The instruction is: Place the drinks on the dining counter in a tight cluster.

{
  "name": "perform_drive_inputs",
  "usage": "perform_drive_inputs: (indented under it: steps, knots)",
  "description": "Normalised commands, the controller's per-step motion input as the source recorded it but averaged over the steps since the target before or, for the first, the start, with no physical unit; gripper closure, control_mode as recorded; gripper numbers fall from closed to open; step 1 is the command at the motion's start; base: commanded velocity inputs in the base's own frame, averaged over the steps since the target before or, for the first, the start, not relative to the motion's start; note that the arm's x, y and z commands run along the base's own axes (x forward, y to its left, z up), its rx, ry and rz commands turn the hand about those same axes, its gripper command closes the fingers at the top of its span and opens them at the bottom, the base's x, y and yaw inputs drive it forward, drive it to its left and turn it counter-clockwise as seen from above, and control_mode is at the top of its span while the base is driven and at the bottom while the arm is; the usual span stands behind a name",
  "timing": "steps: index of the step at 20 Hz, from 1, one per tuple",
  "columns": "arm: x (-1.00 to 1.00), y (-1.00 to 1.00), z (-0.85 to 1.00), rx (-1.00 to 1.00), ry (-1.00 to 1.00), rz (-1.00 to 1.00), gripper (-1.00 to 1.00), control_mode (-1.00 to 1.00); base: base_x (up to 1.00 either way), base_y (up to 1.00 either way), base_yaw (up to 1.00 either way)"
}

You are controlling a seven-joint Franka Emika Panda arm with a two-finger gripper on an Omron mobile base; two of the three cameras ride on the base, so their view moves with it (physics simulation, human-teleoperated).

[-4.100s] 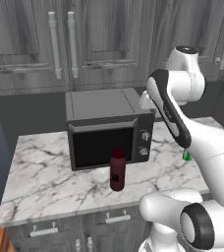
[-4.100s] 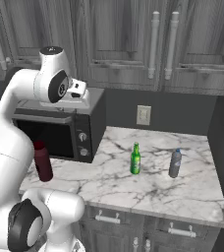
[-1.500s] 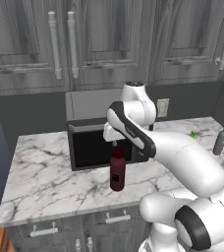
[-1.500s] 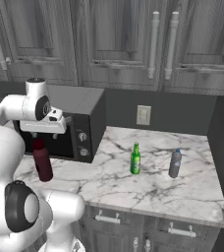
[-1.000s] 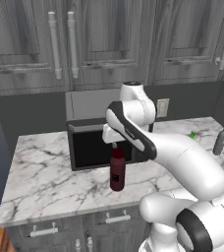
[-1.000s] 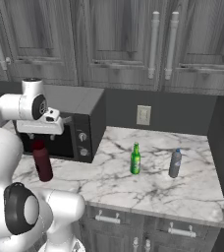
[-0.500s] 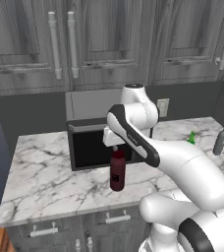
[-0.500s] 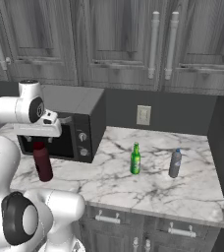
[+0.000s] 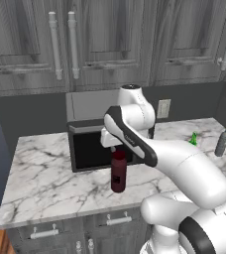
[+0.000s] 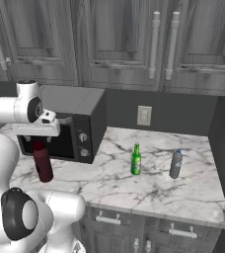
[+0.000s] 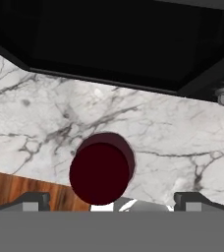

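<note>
A wide dark maroon bottle point(image 9: 118, 171) point(image 10: 43, 163) with a cap stands on the marble counter in front of the microwave. My gripper point(image 9: 116, 148) point(image 10: 37, 140) hangs open right above its cap. In the hand view the cap point(image 11: 100, 170) sits between the two spread fingertips of the gripper point(image 11: 113, 199), nearer the left one. A slim green glass bottle point(image 10: 136, 160) point(image 9: 194, 139) and a small grey bottle point(image 10: 175, 164) point(image 9: 221, 144) stand upright side by side further right. The dining counter is out of view.
A dark microwave point(image 9: 92, 144) point(image 10: 70, 123) stands just behind the maroon bottle. Grey wall cabinets hang above. The marble counter point(image 10: 149, 190) has drawers below, and a wall outlet point(image 10: 143, 115) sits behind it. Wooden floor point(image 11: 15, 189) shows past the counter's front edge.
Over the last second the hand has shifted a little to the left above the maroon bottle's cap, with the jaws staying wide. The bottles have not moved.
</note>
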Motion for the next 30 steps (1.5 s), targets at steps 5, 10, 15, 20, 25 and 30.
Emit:
perform_drive_inputs:
  steps: [5,10,15,20,25,30]
  knots:
    - [0.00,0.05,0.00,0.00,0.00,0.00,-1.00,-1.00,0.00,0.00,0.00]
    - [0.00,0.00,-0.14,0.00,0.00,0.00,-1.00,-1.00,0.00,0.00,0.00]
    - [0.00,0.00,-0.29,0.00,0.00,0.00,-1.00,-1.00,0.00,0.00,0.00]
    - [0.00,0.00,-0.20,0.00,0.00,0.00,-1.00,-1.00,0.00,0.00,0.00]
    - [0.00,0.00,-0.21,0.00,0.00,0.00,-1.00,-1.00,0.00,0.00,0.00]
    - [0.00,0.00,-0.20,0.00,0.00,0.00,-1.00,-1.00,0.00,0.00,0.00]
